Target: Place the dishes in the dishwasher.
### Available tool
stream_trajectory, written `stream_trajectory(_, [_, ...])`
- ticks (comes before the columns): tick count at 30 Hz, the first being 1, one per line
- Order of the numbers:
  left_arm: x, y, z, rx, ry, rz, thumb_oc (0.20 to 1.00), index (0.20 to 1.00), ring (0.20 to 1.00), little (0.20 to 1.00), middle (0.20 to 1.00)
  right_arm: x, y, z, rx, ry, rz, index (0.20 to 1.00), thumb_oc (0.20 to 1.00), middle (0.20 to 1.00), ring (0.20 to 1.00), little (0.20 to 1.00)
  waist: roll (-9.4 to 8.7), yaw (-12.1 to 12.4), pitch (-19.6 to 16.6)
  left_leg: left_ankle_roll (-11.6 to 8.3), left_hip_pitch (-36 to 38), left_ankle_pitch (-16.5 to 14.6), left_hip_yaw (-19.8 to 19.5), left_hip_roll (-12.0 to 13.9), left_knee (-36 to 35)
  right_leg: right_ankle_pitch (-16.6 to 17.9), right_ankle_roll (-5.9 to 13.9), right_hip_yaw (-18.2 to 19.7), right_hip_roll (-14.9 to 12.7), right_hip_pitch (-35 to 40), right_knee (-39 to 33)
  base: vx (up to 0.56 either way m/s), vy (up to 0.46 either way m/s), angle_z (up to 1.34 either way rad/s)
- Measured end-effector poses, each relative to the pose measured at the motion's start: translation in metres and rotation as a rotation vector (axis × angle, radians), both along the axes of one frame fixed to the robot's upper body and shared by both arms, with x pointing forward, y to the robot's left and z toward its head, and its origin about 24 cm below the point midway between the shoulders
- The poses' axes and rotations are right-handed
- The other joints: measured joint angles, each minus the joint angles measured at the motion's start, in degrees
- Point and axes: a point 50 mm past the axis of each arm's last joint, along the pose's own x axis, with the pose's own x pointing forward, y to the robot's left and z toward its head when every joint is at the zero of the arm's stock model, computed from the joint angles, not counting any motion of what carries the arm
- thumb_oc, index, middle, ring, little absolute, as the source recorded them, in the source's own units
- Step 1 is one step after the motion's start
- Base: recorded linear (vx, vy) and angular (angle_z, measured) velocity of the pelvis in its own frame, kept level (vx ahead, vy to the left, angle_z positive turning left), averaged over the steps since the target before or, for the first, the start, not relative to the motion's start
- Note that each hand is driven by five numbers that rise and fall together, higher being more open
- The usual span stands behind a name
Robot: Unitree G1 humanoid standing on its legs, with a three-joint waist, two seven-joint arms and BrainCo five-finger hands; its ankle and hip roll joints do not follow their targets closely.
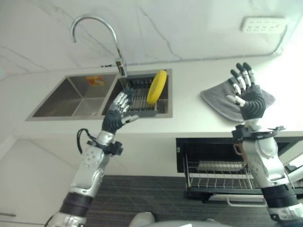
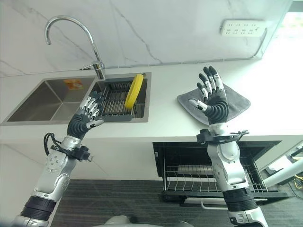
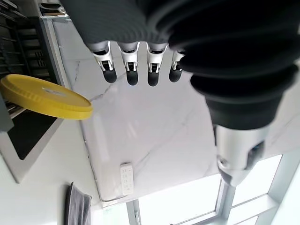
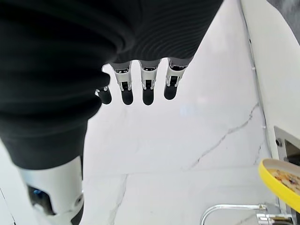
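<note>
Both hands' fingers spread, empty | yellow plate [image 1: 157, 86] round, on edge in sink rack [image 1: 142, 99]

Silver-grey arms, dark ribbed wrists, seemingly dark-tipped fingers [image 1: 245, 71].

left hand [image 3: 140, 28]: fingers straight, hold nothing, dark tips point to the marble wall [image 3: 154, 136] | yellow plate [image 3: 44, 97]: stands on its edge in the dark rack [image 3: 18, 51], apart from the fingers | white counter [image 3: 42, 187]: a grey cloth [image 3: 77, 208] lies on it | white socket strip [image 3: 126, 178]: on the wall
</note>
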Motion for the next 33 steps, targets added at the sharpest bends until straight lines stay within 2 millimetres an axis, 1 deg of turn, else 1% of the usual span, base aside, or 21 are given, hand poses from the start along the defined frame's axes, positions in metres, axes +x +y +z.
stream_trajectory(1, [0.000, 0.000, -0.001, 0.002, 0.006, -0.002, 1.000, 1.000, 1.000, 1.000, 1.000, 0.000, -0.001, 0.001, -0.008, -0.002, -0.001, 1.000, 1.000, 1.000, 1.000, 1.000, 0.49, 0.2, -0.3, -0.04, 0.3, 0.1, -0.5, 0.6, -0.8, 0.4, 0.54, 0.4, -0.5, 0.0, -0.2, -0.08, 0.471, -0.40])
stream_trajectory(2, [0.000, -0.003, -0.002, 0.003, 0.011, -0.019, 1.000, 1.000, 1.000, 1.000, 1.000, -0.001, -0.004, 0.005, -0.032, -0.011, -0.009, 1.000, 1.000, 1.000, 1.000, 1.000, 1.46, -0.1, -1.0, -0.23, 1.5, 0.6, 1.3, 0.9, -3.6, 1.5, 2.59, 0.5, -1.7, -0.2, -0.3, -0.06, 0.525, -0.20])
stream_trajectory(3, [0.001, -0.006, -0.003, 0.008, 0.016, -0.036, 1.000, 1.000, 1.000, 1.000, 1.000, -0.002, -0.004, 0.007, -0.027, -0.022, -0.014, 1.000, 1.000, 1.000, 1.000, 1.000, 2.14, -0.8, -1.6, -5.27, 2.2, 3.8, 2.4, -0.3, -4.8, 2.8, 4.84, 0.9, -3.0, 0.5, -0.7, -0.05, 0.433, -0.10])
stream_trajectory(4, [0.001, -0.007, -0.004, 0.010, 0.019, -0.039, 1.000, 1.000, 1.000, 1.000, 1.000, -0.003, -0.002, 0.005, -0.013, -0.015, -0.012, 1.000, 1.000, 1.000, 1.000, 1.000, 0.72, -1.2, -1.9, -5.04, 2.7, 3.7, 2.6, -2.4, -5.0, 3.6, 5.21, 1.1, -4.8, 0.6, -1.6, -0.02, 0.356, 0.00])
stream_trajectory(5, [0.003, -0.008, -0.002, 0.016, 0.016, -0.045, 1.000, 1.000, 1.000, 1.000, 1.000, -0.003, 0.001, 0.002, 0.000, -0.008, -0.006, 1.000, 1.000, 1.000, 1.000, 1.000, -0.77, -1.3, -2.0, -3.66, 2.7, 3.1, 2.7, -4.6, -4.9, 5.1, 5.62, 1.1, -6.8, 0.8, -2.2, -0.02, 0.269, -0.05])
stream_trajectory(6, [0.007, -0.010, 0.000, 0.037, 0.016, -0.058, 1.000, 1.000, 1.000, 1.000, 1.000, -0.003, 0.006, 0.000, 0.008, 0.001, 0.007, 1.000, 1.000, 1.000, 1.000, 1.000, -2.20, -1.1, -2.1, -2.54, 2.9, 2.8, 3.7, -7.4, -5.0, 8.8, 3.34, 0.7, -9.0, 0.4, -3.0, -0.01, 0.259, -0.18])
stream_trajectory(7, [0.007, -0.010, -0.001, 0.043, 0.020, -0.050, 1.000, 1.000, 1.000, 1.000, 1.000, -0.003, 0.008, -0.001, 0.019, -0.001, 0.009, 1.000, 1.000, 1.000, 1.000, 1.000, -2.22, -0.9, -2.1, -1.57, 3.2, 2.7, 4.3, -8.1, -5.3, 12.2, 2.07, 0.7, -9.4, -0.1, -3.5, -0.01, 0.275, -0.21])
stream_trajectory(8, [0.008, -0.008, -0.002, 0.049, 0.026, -0.035, 1.000, 1.000, 1.000, 1.000, 1.000, -0.003, 0.009, -0.002, 0.025, 0.001, 0.010, 1.000, 1.000, 1.000, 1.000, 1.000, -2.05, -0.8, -2.1, -0.97, 3.8, 2.9, 4.9, -8.2, -6.0, 13.9, 1.78, 0.6, -9.8, -0.4, -3.6, -0.02, 0.129, -0.34])
stream_trajectory(9, [0.008, -0.003, -0.005, 0.070, 0.038, -0.004, 1.000, 1.000, 1.000, 1.000, 1.000, -0.003, 0.011, -0.004, 0.019, 0.011, 0.007, 1.000, 1.000, 1.000, 1.000, 1.000, -2.06, -0.6, -2.1, -0.18, 5.1, 3.0, 6.3, -9.0, -7.5, 16.3, 2.62, -0.9, -10.0, -1.0, -3.3, 0.00, 0.138, -0.46])
stream_trajectory(10, [0.007, 0.002, -0.006, 0.093, 0.044, 0.031, 1.000, 1.000, 1.000, 1.000, 1.000, -0.003, 0.011, -0.005, -0.003, 0.018, -0.001, 1.000, 1.000, 1.000, 1.000, 1.000, -1.89, -0.2, -2.0, 0.61, 6.2, 3.1, 7.5, -9.3, -9.1, 15.4, 4.38, -3.5, -9.7, -1.9, -1.4, 0.01, 0.083, -0.47])
stream_trajectory(11, [0.007, 0.004, -0.006, 0.095, 0.045, 0.042, 1.000, 1.000, 1.000, 1.000, 1.000, -0.003, 0.010, -0.005, -0.006, 0.019, -0.004, 1.000, 1.000, 1.000, 1.000, 1.000, -1.70, 0.0, -1.8, 0.78, 6.8, 3.2, 7.8, -9.3, -9.8, 13.7, 5.47, -4.0, -8.9, -2.4, 0.2, 0.03, 0.049, -0.32])
stream_trajectory(14, [0.007, 0.003, -0.006, 0.123, 0.037, 0.051, 1.000, 1.000, 1.000, 1.000, 1.000, -0.003, 0.010, -0.003, -0.019, 0.013, -0.020, 1.000, 1.000, 1.000, 1.000, 1.000, -2.17, 0.2, -2.1, 1.17, 7.0, 2.9, 8.9, -9.9, -9.8, 8.8, 5.33, -5.8, -6.1, -2.4, 0.4, 0.03, -0.057, -0.14])
stream_trajectory(17, [0.007, 0.000, -0.007, 0.114, 0.038, 0.065, 1.000, 1.000, 1.000, 1.000, 1.000, 0.000, 0.008, -0.006, -0.025, 0.034, -0.033, 1.000, 1.000, 1.000, 1.000, 1.000, -2.28, 0.7, -2.1, 1.02, 7.0, 3.0, 8.8, -10.2, -9.5, 8.6, 5.07, -5.2, -4.5, 1.0, -6.1, -0.01, -0.107, -0.08])
stream_trajectory(19, [0.006, -0.001, -0.010, 0.134, 0.039, 0.086, 1.000, 1.000, 1.000, 1.000, 1.000, 0.002, 0.009, -0.009, -0.042, 0.057, -0.047, 1.000, 1.000, 1.000, 1.000, 1.000, -1.38, 1.2, -2.1, 0.60, 7.0, 3.3, 8.7, -8.7, -9.6, 10.4, 3.87, -5.3, -1.8, 2.7, -10.4, 0.02, -0.117, -0.16])
stream_trajectory(22, [0.004, 0.001, -0.013, 0.127, 0.051, 0.110, 1.000, 1.000, 1.000, 1.000, 1.000, 0.001, 0.010, -0.013, -0.050, 0.069, -0.036, 1.000, 1.000, 1.000, 1.000, 1.000, -1.14, 1.2, -2.1, 0.10, 7.3, 3.5, 8.8, -7.4, -9.7, 12.4, 3.09, -5.3, 0.6, 4.7, -15.3, 0.03, -0.163, -0.17])
stream_trajectory(23, [-0.001, 0.006, -0.018, 0.122, 0.067, 0.134, 1.000, 1.000, 1.000, 1.000, 1.000, -0.001, 0.008, -0.015, -0.058, 0.075, -0.031, 1.000, 1.000, 1.000, 1.000, 1.000, -1.04, 0.9, -2.0, -0.60, 7.7, 3.5, 9.0, -6.6, -9.7, 13.9, 3.20, -5.3, 2.0, 6.7, -19.6, 0.04, -0.202, -0.19])
stream_trajectory(27, [-0.002, 0.007, -0.019, 0.111, 0.063, 0.162, 1.000, 1.000, 1.000, 1.000, 1.000, -0.001, 0.005, -0.013, -0.065, 0.069, -0.031, 1.000, 1.000, 1.000, 1.000, 1.000, -0.44, 0.9, -2.1, -1.41, 7.7, 3.4, 8.8, -5.3, -9.4, 13.8, 2.53, -5.2, 3.3, 6.7, -19.6, 0.04, -0.183, -0.06])
stream_trajectory(30, [-0.002, 0.006, -0.019, 0.110, 0.059, 0.173, 1.000, 1.000, 1.000, 1.000, 1.000, 0.003, 0.009, -0.007, -0.079, 0.061, -0.007, 1.000, 1.000, 1.000, 1.000, 1.000, 0.11, 1.0, -1.8, -2.17, 5.9, 1.9, 8.9, -3.8, -5.1, 12.9, 1.12, -5.2, 3.9, 5.8, -19.0, 0.01, -0.104, -0.12])
stream_trajectory(31, [-0.003, 0.007, -0.020, 0.104, 0.062, 0.186, 1.000, 1.000, 1.000, 1.000, 1.000, 0.006, 0.015, -0.004, -0.092, 0.058, 0.017, 1.000, 1.000, 1.000, 1.000, 1.000, -0.08, 1.7, -1.4, -2.05, 2.9, 1.4, 7.9, -2.7, 1.7, 11.8, 0.30, -3.7, 3.6, 3.9, -16.5, 0.05, -0.041, -0.51])
stream_trajectory(32, [-0.003, 0.009, -0.021, 0.102, 0.067, 0.195, 1.000, 1.000, 1.000, 1.000, 1.000, 0.008, 0.018, -0.002, -0.098, 0.059, 0.032, 1.000, 1.000, 1.000, 1.000, 1.000, -0.78, 3.1, -0.8, -2.35, -0.5, 1.8, 5.4, -2.4, 9.0, 10.9, -0.20, -1.9, 2.8, 2.1, -14.4, 0.08, 0.032, -0.56])
stream_trajectory(33, [-0.005, 0.009, -0.022, 0.099, 0.072, 0.196, 1.000, 1.000, 1.000, 1.000, 1.000, 0.008, 0.019, -0.002, -0.097, 0.059, 0.036, 1.000, 1.000, 1.000, 1.000, 1.000, -1.08, 3.3, -0.4, -2.85, -2.9, 2.2, 3.2, -2.1, 13.9, 10.8, -0.57, -0.7, 2.6, 2.2, -14.5, 0.16, 0.170, -0.72])
